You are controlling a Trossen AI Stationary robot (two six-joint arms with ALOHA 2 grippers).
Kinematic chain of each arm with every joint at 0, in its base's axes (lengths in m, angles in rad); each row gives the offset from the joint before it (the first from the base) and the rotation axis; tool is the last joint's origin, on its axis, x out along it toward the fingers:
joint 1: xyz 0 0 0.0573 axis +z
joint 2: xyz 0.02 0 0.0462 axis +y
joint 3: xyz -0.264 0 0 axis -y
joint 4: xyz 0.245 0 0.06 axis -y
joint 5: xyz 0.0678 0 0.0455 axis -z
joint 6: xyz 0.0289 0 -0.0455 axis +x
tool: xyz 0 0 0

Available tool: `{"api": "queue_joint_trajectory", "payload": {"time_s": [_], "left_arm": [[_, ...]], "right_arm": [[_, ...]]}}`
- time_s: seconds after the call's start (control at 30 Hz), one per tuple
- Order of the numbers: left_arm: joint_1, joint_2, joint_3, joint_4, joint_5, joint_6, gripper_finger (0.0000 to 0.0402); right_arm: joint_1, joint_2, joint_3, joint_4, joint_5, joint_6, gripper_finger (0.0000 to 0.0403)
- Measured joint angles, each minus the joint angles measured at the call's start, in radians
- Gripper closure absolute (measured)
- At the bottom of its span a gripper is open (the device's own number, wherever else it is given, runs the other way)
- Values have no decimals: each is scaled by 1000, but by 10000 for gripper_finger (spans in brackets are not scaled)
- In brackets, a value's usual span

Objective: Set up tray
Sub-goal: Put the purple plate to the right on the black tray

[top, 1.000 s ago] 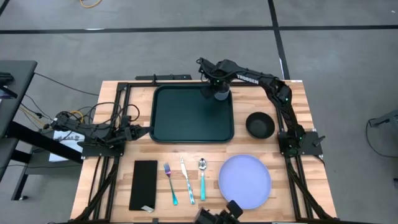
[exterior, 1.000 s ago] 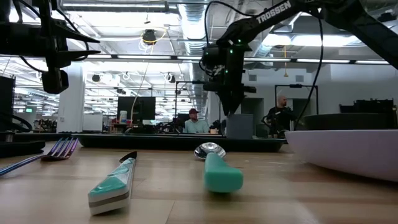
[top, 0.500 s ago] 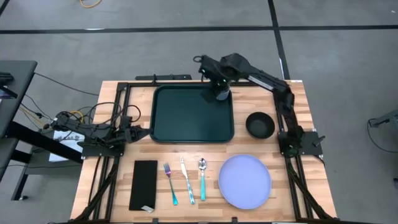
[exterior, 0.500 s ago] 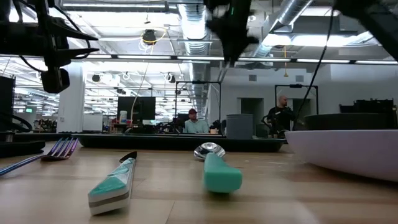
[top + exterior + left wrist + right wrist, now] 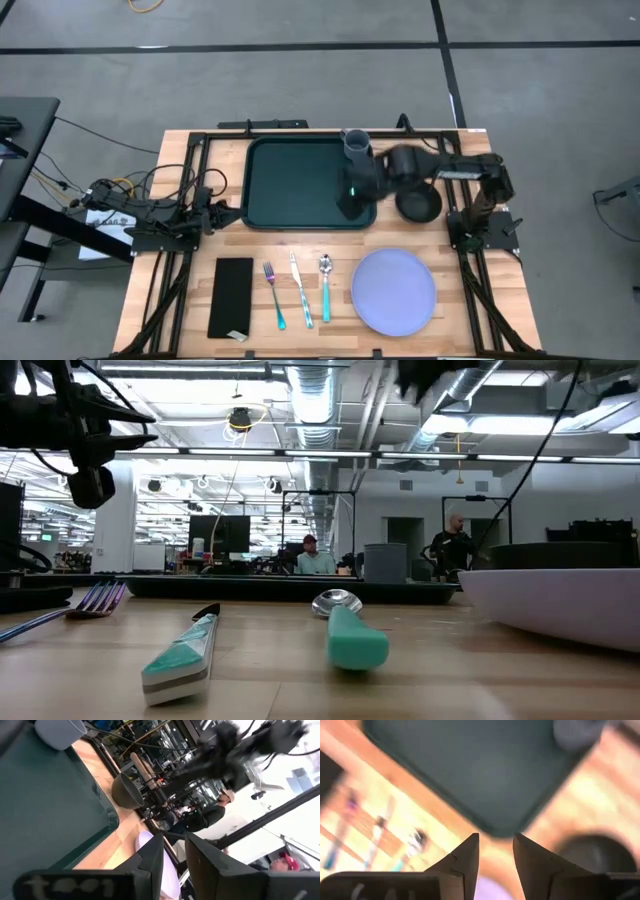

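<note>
The dark green tray (image 5: 300, 185) lies flat at the table's far middle; it also shows under my right wrist camera as tray (image 5: 470, 770). A grey cup (image 5: 357, 147) stands upright on the tray's far right corner, and the low view shows the cup (image 5: 385, 562) too. My right gripper (image 5: 350, 198) hovers open above the tray's near right part, fingers (image 5: 470, 850) pointing down, touching nothing. My left gripper (image 5: 228, 213) waits open off the tray's left edge, fingers level toward the tray (image 5: 40, 810).
A black bowl (image 5: 418, 202) sits just right of the tray. Along the near side lie a purple plate (image 5: 393, 292), a spoon (image 5: 325, 285), a knife (image 5: 300, 290), a fork (image 5: 274, 295) and a narrow black flat rectangle (image 5: 232, 298). People stand in the room beyond.
My right gripper, which stood at the cup from above, has risen off it and swung back toward the table's near edge, over the tray's near right part. The cup has stayed upright on the tray's far right corner.
</note>
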Motion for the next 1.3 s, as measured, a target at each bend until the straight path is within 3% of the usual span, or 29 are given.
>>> {"api": "queue_joint_trajectory", "payload": {"time_s": [0.3, 0.53, 0.63, 0.87, 0.97, 1.07, 1.3], "left_arm": [[0, 0, 0, 0, 2, 13, 333], [0, 0, 0, 0, 2, 13, 333], [0, 0, 0, 0, 6, 13, 333], [0, 0, 0, -1, 23, 13, 333], [0, 0, 0, -3, 47, 13, 333], [0, 0, 0, -6, 93, 13, 333], [0, 0, 0, -10, 136, 49, 333]], "right_arm": [[67, -147, -437, -3, -25, 333, 290], [36, -168, -630, 12, -47, 343, 290], [10, -166, -691, 104, -72, 283, 290], [-30, -166, -723, 181, -78, 259, 290], [-8, -168, -723, 219, -153, 240, 290], [67, -168, -723, 284, -240, 204, 290], [283, -166, -723, 367, -251, 46, 290]]}}
